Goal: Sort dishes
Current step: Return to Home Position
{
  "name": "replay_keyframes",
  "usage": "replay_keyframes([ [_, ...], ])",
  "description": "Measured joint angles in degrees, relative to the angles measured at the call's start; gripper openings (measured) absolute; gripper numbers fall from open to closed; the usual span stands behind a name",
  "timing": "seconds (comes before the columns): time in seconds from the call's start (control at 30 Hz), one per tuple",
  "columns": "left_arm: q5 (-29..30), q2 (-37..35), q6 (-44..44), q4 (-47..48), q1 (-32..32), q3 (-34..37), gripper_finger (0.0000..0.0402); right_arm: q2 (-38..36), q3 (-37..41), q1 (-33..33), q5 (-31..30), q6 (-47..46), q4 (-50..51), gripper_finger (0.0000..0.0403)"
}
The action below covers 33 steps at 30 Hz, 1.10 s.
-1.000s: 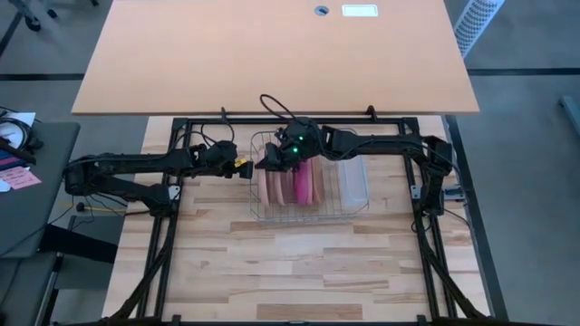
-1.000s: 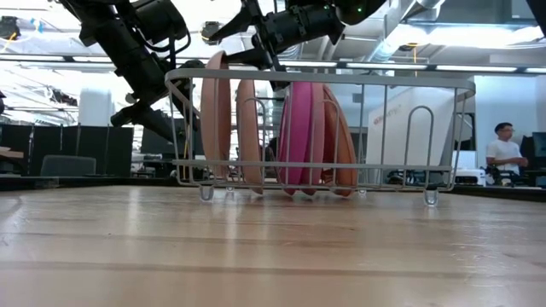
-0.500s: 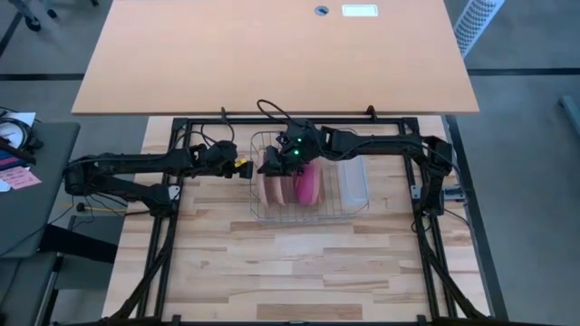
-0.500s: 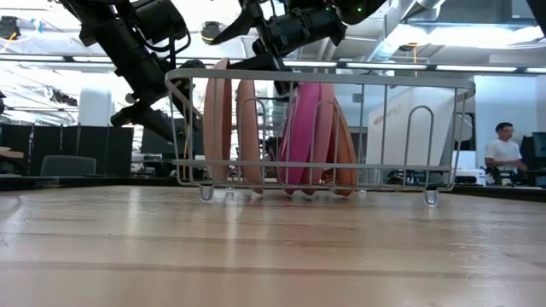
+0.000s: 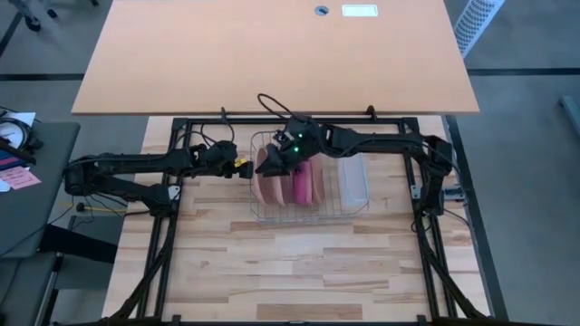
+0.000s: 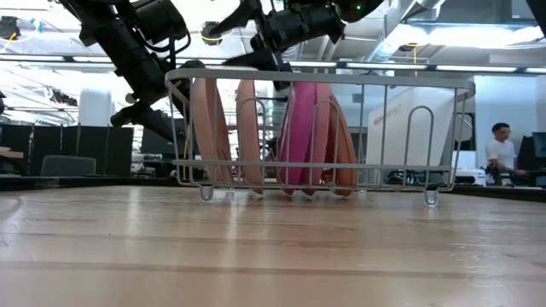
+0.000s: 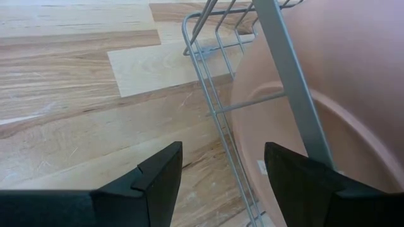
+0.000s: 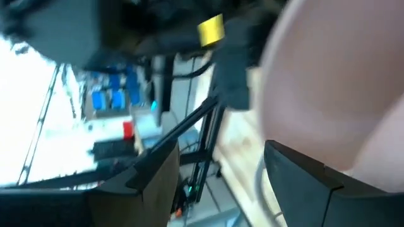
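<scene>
On the surface (image 5: 272, 263), centre: wire rack (image 5: 304, 220) w/ the plates (image 5: 269, 186) stood on edge inside it, side by side.
Colours: salmon/pale ones toward the rack's left end; magenta plate (image 6: 303, 128) approx. mid; one more salmon one just right of that.
Count: you can't get an exact no. The plates overlap in both wide views.
Leftmost plate (image 6: 203, 128): leans, top tipped toward the rack's left wall. The others stand nearer upright.
Tub: translucent tub (image 5: 353, 179) in the rack's right part, beside the plates. From the low view you can plainly pick it out behind the wires.
Right claw (image 5: 270, 165): hangs over the rack's left-rear corner, above the plate tops. Fingers are spread w/ nothing between them.
Contact w/ plate rim: can't tell, since the arm covers that spot from above.
Right wrist view: smeared. You get only a big pale plate face on one side and dark frame parts beyond.
Left claw (image 5: 243, 166): just outside the rack's left wall, fingers apart, empty.
Left wrist view: rack wires and a salmon plate face close ahead, the plate cut off by the frame edge.
Background: person (image 6: 502, 153) at far right of the low view, beyond the rack, lower body hidden.
</scene>
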<state>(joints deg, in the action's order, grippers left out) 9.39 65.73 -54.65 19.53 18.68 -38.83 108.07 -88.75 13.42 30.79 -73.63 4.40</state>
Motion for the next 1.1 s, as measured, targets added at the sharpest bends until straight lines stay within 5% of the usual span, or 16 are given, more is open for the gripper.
replay_keyframes([
  [0.77, -10.7, -5.3, 0.5, 1.3, 0.0, 0.0, 0.0219, -3.5, -18.6, 8.6, 32.1, 18.3, 10.2, 0.0238],
  [0.97, -10.7, -12.2, -0.4, 2.0, 0.0, 0.0, 0.0219, -10.0, -18.9, 14.4, 31.4, 34.2, 28.1, 0.0238],
  [1.1, -10.7, -15.8, 4.9, 3.4, 0.0, -3.1, 0.0219, -14.9, -18.8, 19.6, 25.0, 50.7, 45.1, 0.0238],
])
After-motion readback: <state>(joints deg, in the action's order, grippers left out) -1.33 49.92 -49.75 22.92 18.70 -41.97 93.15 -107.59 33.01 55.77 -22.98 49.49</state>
